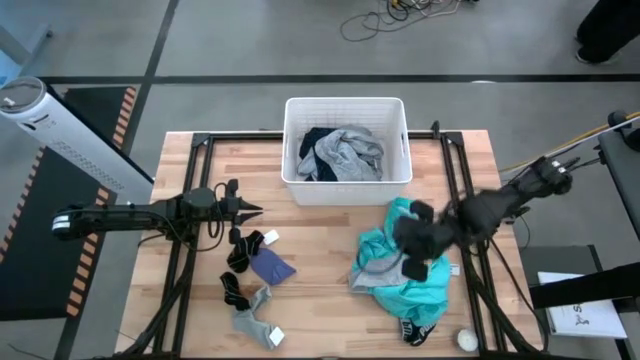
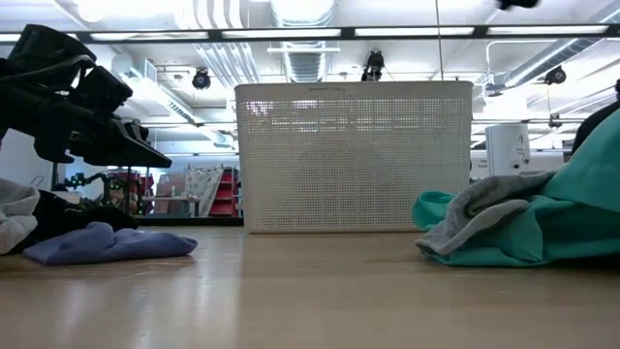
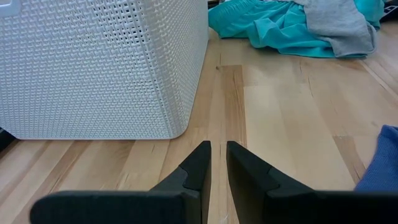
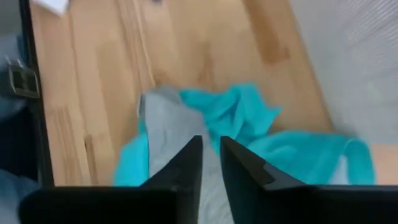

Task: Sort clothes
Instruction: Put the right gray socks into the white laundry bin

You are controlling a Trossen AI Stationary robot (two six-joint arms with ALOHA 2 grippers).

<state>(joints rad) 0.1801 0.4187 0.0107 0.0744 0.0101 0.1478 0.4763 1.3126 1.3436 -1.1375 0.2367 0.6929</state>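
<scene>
Both grippers (image 3: 218, 163) (image 4: 211, 160) nearly closed (holding nothing).

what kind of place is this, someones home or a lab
Most likely a robotics lab or workshop, not a home. The wooden table sits on a grey concrete floor with loose cables lying about, and the low view shows exposed ceiling ducts and strip lights behind the white basket.

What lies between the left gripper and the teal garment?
Bare wood only: in the left wrist view, table runs clear from the left gripper to the teal garment, basket alongside.
</scene>
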